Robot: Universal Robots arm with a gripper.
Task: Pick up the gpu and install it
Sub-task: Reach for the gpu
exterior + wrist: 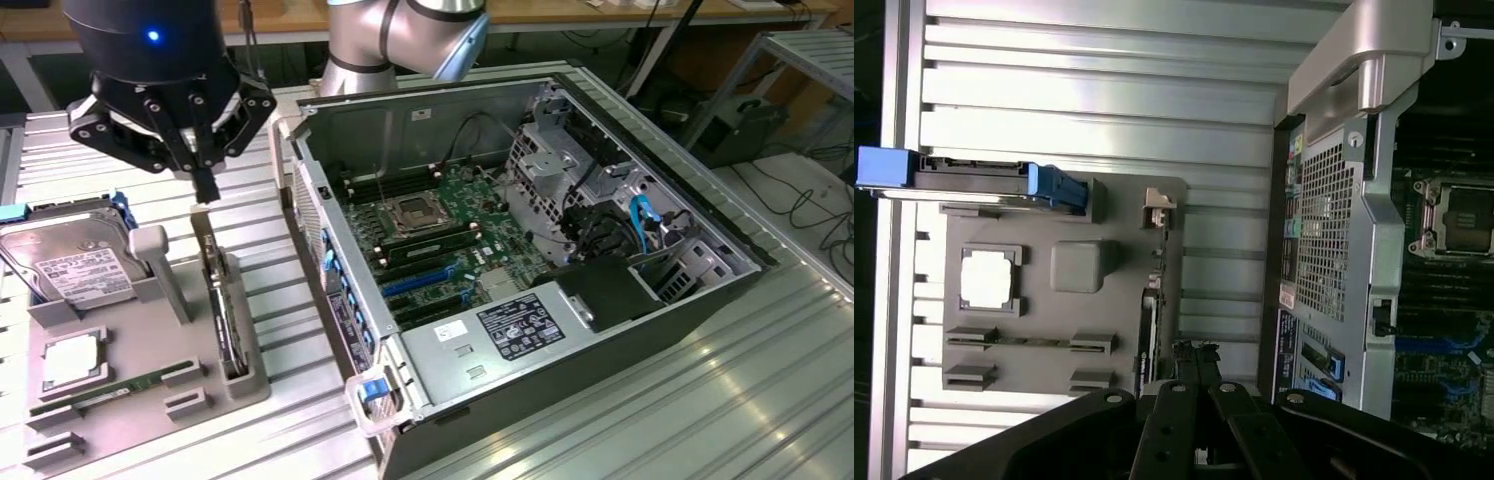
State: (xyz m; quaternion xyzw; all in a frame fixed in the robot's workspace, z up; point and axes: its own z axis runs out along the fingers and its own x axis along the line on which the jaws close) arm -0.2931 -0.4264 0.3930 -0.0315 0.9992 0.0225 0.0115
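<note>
Gray fixture (147, 400): gpu (222, 300) beneath fingers (204, 188)

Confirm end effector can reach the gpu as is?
Probably yes: the end effector hangs above the gpu, which stands on edge in the grey holder, top edge uncovered, nothing between them.

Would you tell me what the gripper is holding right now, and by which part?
Nothing, as far as shows: the gripper hangs just above the gpu, which stands on edge in the gray holder.

Cables (805, 200) lie on the floor (763, 170) beside the ribbed metal table (694, 400).
</note>
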